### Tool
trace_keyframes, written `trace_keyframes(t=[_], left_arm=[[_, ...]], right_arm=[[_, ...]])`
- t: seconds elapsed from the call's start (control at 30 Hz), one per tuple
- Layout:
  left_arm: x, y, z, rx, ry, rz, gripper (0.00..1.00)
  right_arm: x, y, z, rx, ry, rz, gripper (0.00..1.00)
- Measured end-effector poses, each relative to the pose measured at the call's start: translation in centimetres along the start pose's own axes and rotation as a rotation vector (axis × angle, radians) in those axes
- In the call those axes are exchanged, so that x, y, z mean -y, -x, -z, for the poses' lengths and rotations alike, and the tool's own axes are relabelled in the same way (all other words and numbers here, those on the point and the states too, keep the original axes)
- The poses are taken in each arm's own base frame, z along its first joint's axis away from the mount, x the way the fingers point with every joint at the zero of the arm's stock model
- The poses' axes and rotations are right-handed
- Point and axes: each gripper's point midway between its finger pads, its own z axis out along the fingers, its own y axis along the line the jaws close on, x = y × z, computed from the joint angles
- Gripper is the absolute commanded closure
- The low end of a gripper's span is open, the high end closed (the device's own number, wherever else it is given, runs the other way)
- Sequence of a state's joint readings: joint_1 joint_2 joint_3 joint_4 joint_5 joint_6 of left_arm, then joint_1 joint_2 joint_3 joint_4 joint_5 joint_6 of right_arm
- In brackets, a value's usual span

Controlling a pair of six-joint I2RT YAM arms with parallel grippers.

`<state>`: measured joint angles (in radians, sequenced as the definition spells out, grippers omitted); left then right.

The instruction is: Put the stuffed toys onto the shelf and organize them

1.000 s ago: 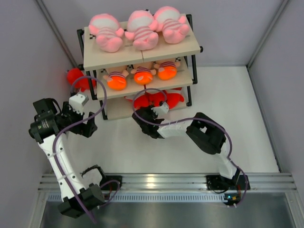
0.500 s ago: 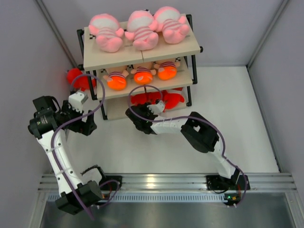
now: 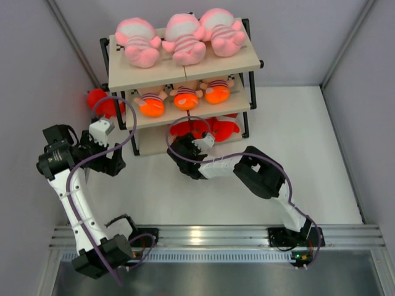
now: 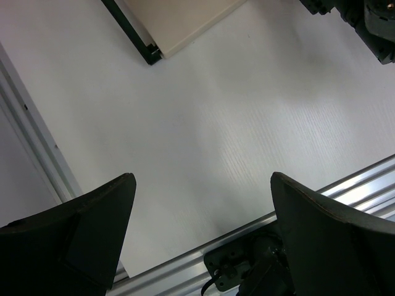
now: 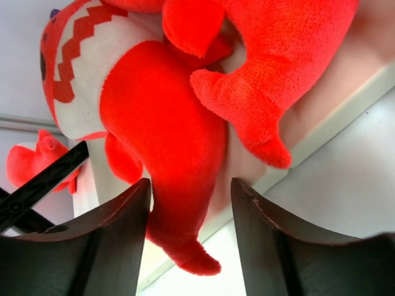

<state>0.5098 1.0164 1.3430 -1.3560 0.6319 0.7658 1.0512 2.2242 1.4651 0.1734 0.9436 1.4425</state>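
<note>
A red plush shark [image 5: 160, 123] is laid on the bottom board of the beige wooden shelf [image 3: 123, 77], tail pointed between the parted fingers of the right gripper [image 5: 191, 185]; the left gripper [image 4: 203, 185] is spread empty.

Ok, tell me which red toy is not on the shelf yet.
The red toy left of the shelf, outside its frame; the other red toys lie on its bottom board.

Bright, even light; left fingers [image 4: 68, 228] dark, unfocused.
</note>
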Motion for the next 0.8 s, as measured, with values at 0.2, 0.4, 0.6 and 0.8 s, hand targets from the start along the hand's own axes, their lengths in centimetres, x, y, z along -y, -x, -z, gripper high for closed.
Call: trace_keyframes(t=[0.2, 0.4, 0.6, 0.8], left_arm=[[-0.5, -1.1, -0.5, -0.036, 0.021, 0.016, 0.04], [-1.4, -1.7, -0.5, -0.065, 0.067, 0.025, 0.04], [-3.4, -1.9, -0.2, -0.094, 0.163, 0.014, 0.11], [-7.1, -2.7, -0.3, -0.163, 0.279, 0.033, 0.21]], right_arm=[[-0.4, 0.6, 1.4, -0.012, 0.031, 0.064, 0.11], [-2.1, 1.7, 3.3, -0.034, 0.076, 0.107, 0.06], [-3.0, 3.3, 5.1, -0.059, 0.119, 0.177, 0.07], [-2.7, 5.8, 8.0, -0.067, 0.173, 0.304, 0.08]])
